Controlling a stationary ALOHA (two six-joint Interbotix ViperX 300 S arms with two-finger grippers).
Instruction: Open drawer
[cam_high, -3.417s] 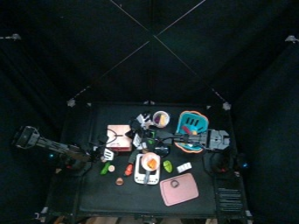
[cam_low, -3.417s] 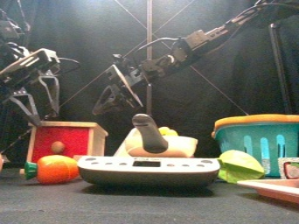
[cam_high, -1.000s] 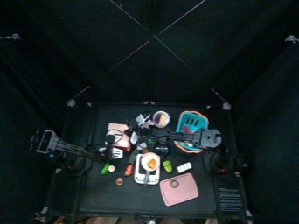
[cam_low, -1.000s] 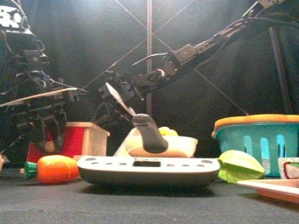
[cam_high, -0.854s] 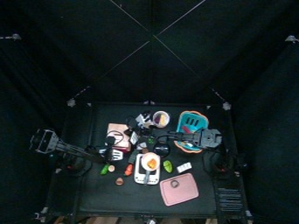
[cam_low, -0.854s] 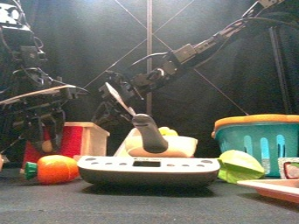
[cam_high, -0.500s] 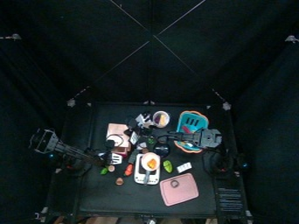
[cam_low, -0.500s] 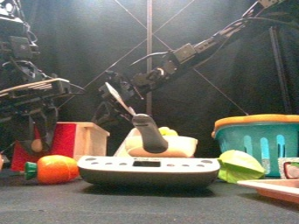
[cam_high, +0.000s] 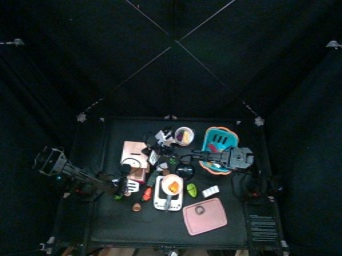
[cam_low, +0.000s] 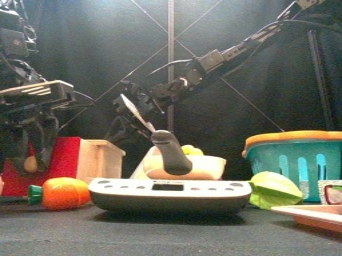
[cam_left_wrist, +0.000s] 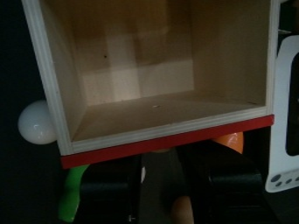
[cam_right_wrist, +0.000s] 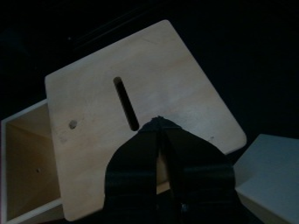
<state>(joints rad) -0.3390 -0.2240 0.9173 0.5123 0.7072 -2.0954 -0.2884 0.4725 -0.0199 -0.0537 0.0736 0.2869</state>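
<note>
The surface (cam_high: 100, 215) carries a crowd of items, with the drawer (cam_high: 135, 156) at its left-centre, left of the white scale (cam_low: 170, 193) and the teal basket (cam_low: 297, 155). In the front view the drawer (cam_low: 74, 160) stands at the far left behind an orange carrot (cam_low: 63, 192). Its tray is pulled out toward the front: the left wrist view looks into an empty pale wooden compartment (cam_left_wrist: 158, 66) bordered by a red front edge (cam_left_wrist: 176, 140), with a separate whitish round item (cam_left_wrist: 37, 122) at one side.

The left gripper (cam_low: 30, 140) hangs at the drawer's front; its fingers (cam_left_wrist: 158, 179) are well apart just below the red edge, though what they pinch cannot be told.

The right gripper (cam_right_wrist: 163, 149) reaches across from the right and rests on the drawer's pale top panel (cam_right_wrist: 140, 105), near a dark slot (cam_right_wrist: 124, 98). Its fingers (cam_right_wrist: 140, 162) are pressed together, tips meeting on the wood.
</note>
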